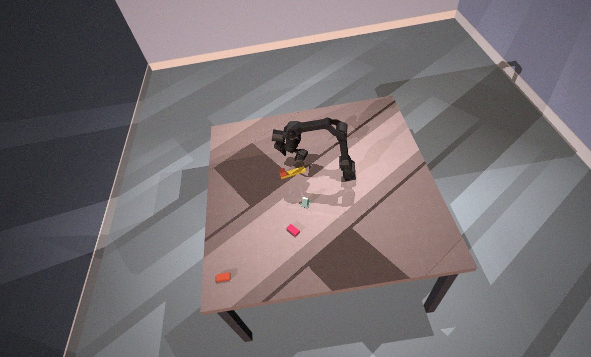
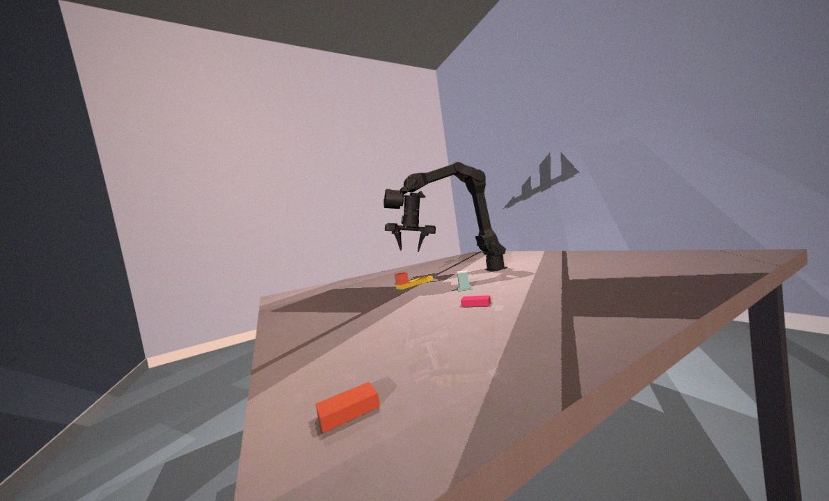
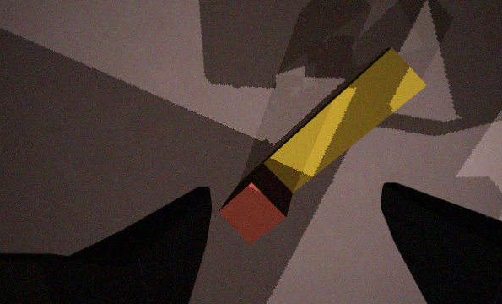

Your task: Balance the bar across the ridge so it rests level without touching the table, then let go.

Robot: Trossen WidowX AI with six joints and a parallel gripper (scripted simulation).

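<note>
The yellow bar [image 1: 296,170] [image 2: 418,282] [image 3: 348,114] lies on the table with a red-orange block [image 1: 282,172] [image 2: 401,278] [image 3: 252,214] on its one end. The ridge, a small pale green upright piece [image 1: 306,199] [image 2: 463,280], stands nearer the top and exterior views, with nothing on it. My gripper [image 2: 408,250] [image 3: 294,196] is open and empty, pointing down above the bar. In the wrist view the block end shows between the fingertips, nearer the left one, and the bar runs off towards the upper right. The ridge is outside the wrist view.
A pink-red block [image 1: 293,229] [image 2: 475,301] lies on the table [image 1: 386,208] [image 2: 622,292] beyond the ridge from the bar. An orange block [image 1: 223,277] [image 2: 348,408] lies near the table's near left corner. Arm shadows fall around the bar.
</note>
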